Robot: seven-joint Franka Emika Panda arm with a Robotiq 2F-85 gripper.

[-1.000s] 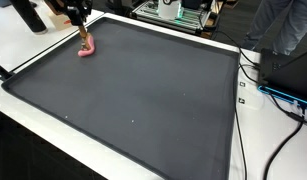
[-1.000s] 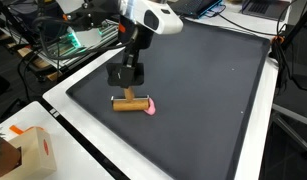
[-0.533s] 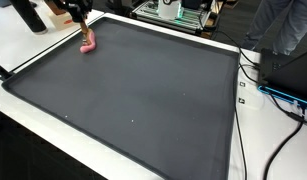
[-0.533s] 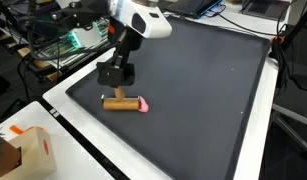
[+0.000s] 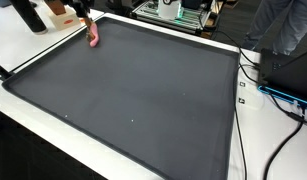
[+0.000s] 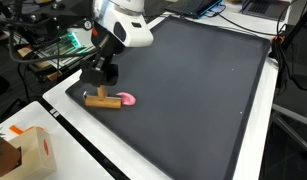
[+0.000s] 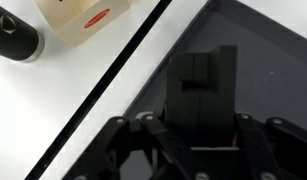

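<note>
End effector [image 6: 96, 84], its jaws closed on something, holds the upright handle of the wooden roller lying near a corner of the mat [image 6: 193, 90], where a sideways nudge could roll it onto the bench [image 6: 65, 103].

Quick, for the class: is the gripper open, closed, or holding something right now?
Gripper: holding something. It has the upright handle of the wooden roller between its jaws.

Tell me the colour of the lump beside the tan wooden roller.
Pink rounded lump, clearest in an exterior view.
</note>
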